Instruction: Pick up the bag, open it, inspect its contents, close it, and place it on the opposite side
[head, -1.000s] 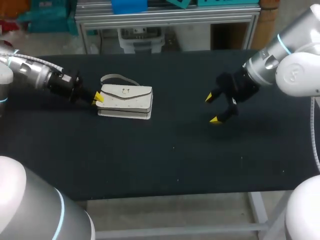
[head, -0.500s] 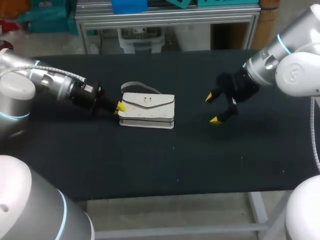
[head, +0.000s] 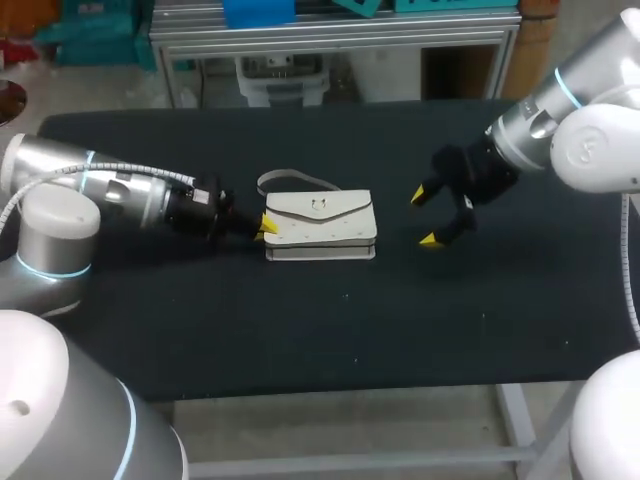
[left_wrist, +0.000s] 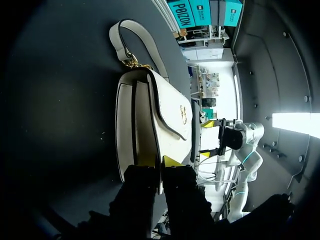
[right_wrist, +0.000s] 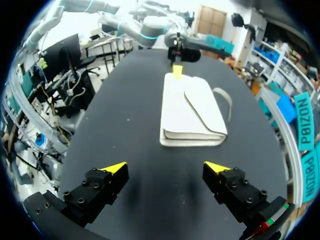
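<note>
A white flap bag (head: 320, 225) with a small gold clasp lies flat near the middle of the black table (head: 300, 340); its strap (head: 290, 180) loops out on the far side. My left gripper (head: 267, 226) is at the bag's left end, low over the table. In the left wrist view the fingertips (left_wrist: 172, 161) stand close together with a strip of the bag's (left_wrist: 150, 115) end edge between them, so my left gripper (left_wrist: 159, 161) is shut on it. My right gripper (head: 425, 217) hovers open to the bag's right, nothing between its fingers. From the right wrist view the bag (right_wrist: 192, 110) lies ahead of my right gripper (right_wrist: 165, 170).
The black tabletop has free room in front of the bag and behind it. The right side of the table beyond my right gripper holds nothing else.
My left gripper has travelled right along the table, and the bag has moved with it from the left part toward the middle. The right arm has stayed put.
</note>
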